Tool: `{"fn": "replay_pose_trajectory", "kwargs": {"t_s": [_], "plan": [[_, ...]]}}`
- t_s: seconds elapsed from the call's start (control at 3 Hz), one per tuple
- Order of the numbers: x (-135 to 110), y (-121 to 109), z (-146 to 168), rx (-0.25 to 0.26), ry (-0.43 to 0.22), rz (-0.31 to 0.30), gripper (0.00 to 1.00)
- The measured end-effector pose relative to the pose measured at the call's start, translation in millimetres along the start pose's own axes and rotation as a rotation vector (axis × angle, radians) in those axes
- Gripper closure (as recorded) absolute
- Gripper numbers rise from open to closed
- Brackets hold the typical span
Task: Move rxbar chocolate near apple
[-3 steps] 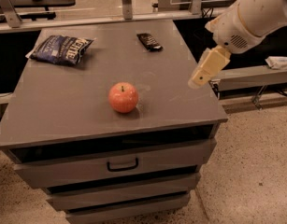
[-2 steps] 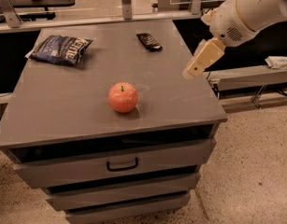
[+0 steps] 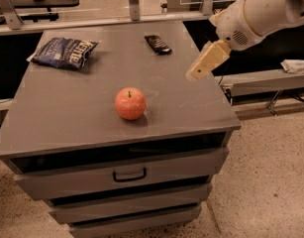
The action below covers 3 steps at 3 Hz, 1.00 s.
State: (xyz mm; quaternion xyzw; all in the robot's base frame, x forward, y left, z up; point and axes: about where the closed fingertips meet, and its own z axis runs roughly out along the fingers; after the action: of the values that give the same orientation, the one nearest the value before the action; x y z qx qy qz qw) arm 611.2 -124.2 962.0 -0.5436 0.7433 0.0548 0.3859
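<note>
The rxbar chocolate [image 3: 158, 43] is a small dark flat bar lying near the back edge of the grey cabinet top [image 3: 92, 113], right of centre. The apple [image 3: 130, 103] is orange-red with a short stem and stands near the middle front of the top. My gripper [image 3: 197, 72] hangs from the white arm at the upper right, above the right part of the top. It is to the right of and in front of the bar, and empty of anything I can see.
A dark-blue chip bag [image 3: 64, 52] lies at the back left of the top. The cabinet has drawers [image 3: 129, 175] below. A low shelf [image 3: 270, 81] with a white object stands to the right. Metal posts rise behind the cabinet.
The gripper has moved left and toward the back, from beside the right edge to over the top, closer to the bar. Apple, bar and bag have not moved.
</note>
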Motion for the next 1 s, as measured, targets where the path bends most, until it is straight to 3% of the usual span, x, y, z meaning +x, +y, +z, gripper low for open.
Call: {"fn": "replay_pose_trajectory", "kwargs": {"t_s": [0.33, 0.67, 1.0], "plan": [[-23.4, -19.6, 42.7, 0.037, -0.091, 0.079, 0.00], [-55.1, -47.0, 105.6, 0.072, -0.177, 0.188, 0.00], [-59.9, -60.6, 157.6, 0.099, -0.168, 0.240, 0.00]]}}
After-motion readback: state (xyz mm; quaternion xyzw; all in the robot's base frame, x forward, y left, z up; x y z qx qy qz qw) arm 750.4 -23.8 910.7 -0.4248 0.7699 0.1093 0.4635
